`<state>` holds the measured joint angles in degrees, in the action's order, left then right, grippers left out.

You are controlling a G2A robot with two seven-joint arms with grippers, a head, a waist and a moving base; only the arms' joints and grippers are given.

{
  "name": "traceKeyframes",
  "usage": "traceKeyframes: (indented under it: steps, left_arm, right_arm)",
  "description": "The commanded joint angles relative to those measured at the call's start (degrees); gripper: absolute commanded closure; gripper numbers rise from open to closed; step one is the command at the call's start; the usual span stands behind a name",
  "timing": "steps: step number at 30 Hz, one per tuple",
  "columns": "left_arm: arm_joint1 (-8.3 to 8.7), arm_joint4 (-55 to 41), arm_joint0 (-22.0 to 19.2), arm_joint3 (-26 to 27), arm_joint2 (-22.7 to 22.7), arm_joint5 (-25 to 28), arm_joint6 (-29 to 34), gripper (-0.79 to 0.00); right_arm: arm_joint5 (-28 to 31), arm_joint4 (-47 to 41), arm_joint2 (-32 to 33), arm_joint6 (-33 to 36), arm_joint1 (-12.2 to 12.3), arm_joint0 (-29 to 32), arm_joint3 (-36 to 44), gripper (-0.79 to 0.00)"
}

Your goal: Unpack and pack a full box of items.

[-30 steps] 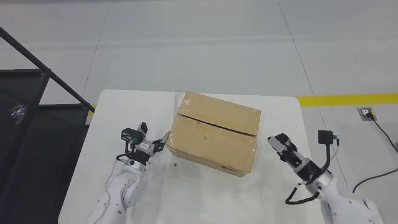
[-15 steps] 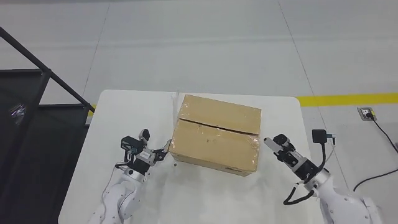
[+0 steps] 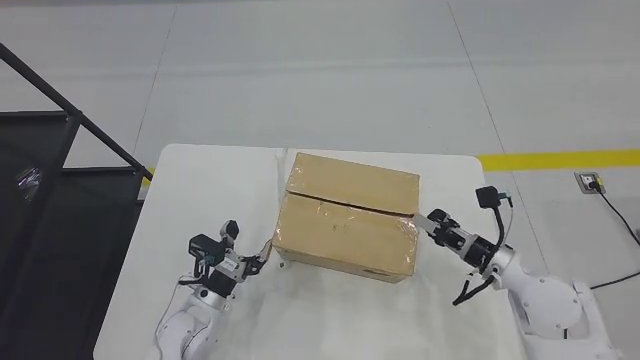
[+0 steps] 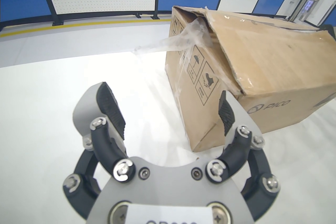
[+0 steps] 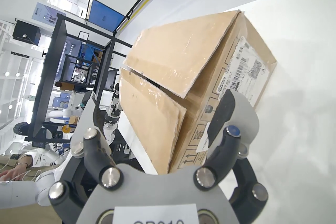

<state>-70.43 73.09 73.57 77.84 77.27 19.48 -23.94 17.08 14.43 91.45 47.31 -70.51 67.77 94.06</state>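
Early in the job, judging by how things lie. Cardboard box (image 3: 348,215) near the middle of the white table (image 3: 200,190), both top flaps down, near flap (image 3: 345,232) and far flap (image 3: 355,180) meeting along a long, slightly gaping seam (image 3: 350,205). Tape (image 4: 168,43) already torn loose at the left end, one clear strip trailing from the upper corner out over the table; seal apparently broken, lid not yet opened. Contents hidden under the flaps, so no telling what or how many. Left jaws spread wide and holding nothing, low near the table, just beside the near left corner of the box, one pad level with the corner edge; contact unclear. Right jaws likewise spread wide and empty, close against the right end of the box near its top edge, the end with the printed label (image 5: 244,62); touching or just short of it, impossible to say. Probably set to fold the flaps back from both ends. Left to do, on this reading: open both flaps, lift every item out onto the table, put them all back in, close the lid again. Nearly the whole task ahead, with only the tape dealt with.
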Motion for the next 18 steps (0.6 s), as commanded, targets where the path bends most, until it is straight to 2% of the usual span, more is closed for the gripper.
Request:
traceKeyframes:
  steps: [1,8,18]
  left_arm:
    - [-0.03,-1.44,0.12,0.07,0.62,-0.55,-0.16,-0.785]
    - [-0.02,-7.08,-0.82,-0.27,2.89,0.23,1.55,-0.785]
    - [-0.05,-10.44,-1.25,1.50,4.27,0.18,3.02,-0.785]
  right_arm:
    - [1.36,-1.24,-0.89,1.63,0.13,-1.42,-1.66,-0.785]
    - [8.23,-7.88,-2.33,5.58,0.62,-3.24,-4.17,-0.785]
    - [22.68,-21.59,-0.80,17.22,2.35,0.24,-1.83,-0.785]
